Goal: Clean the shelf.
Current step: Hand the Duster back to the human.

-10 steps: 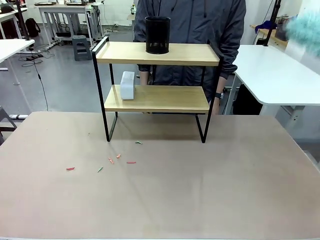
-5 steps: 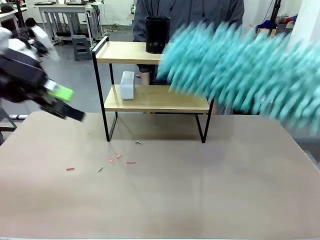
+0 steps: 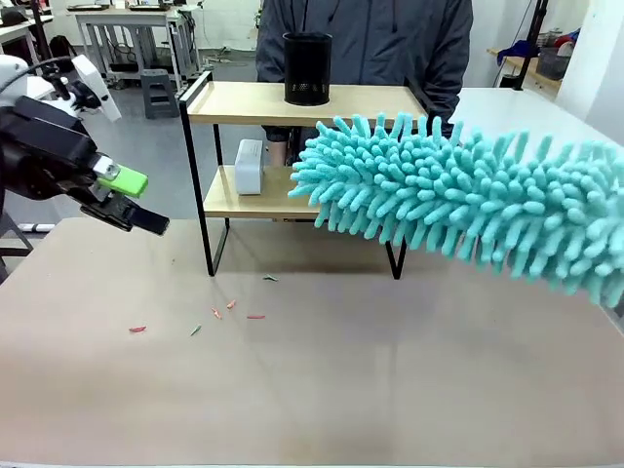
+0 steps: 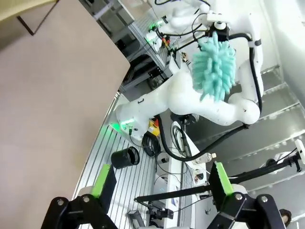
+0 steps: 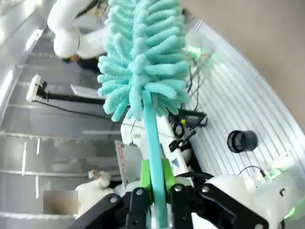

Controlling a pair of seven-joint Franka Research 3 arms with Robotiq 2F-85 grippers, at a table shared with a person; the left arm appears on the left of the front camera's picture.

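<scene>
Shelf (image 3: 307, 190) at far side of tan table (image 3: 312, 370), person behind. Scraps (image 3: 224, 312) on table in front. R gripper (image 5: 155, 191) pinching duster (image 3: 458, 200) handle, head across shelf's right. L gripper (image 3: 132, 200) spread, empty, over table's left. Lab desks behind.

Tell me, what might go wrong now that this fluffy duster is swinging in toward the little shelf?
The teal duster, clamped by its handle in the right gripper, is bulky next to the shelf. A wide sweep could knock the black mesh cup off the top board, or push the white box off the lower one. The person stands right behind the shelf, so anything pushed backward may fall toward them.
</scene>
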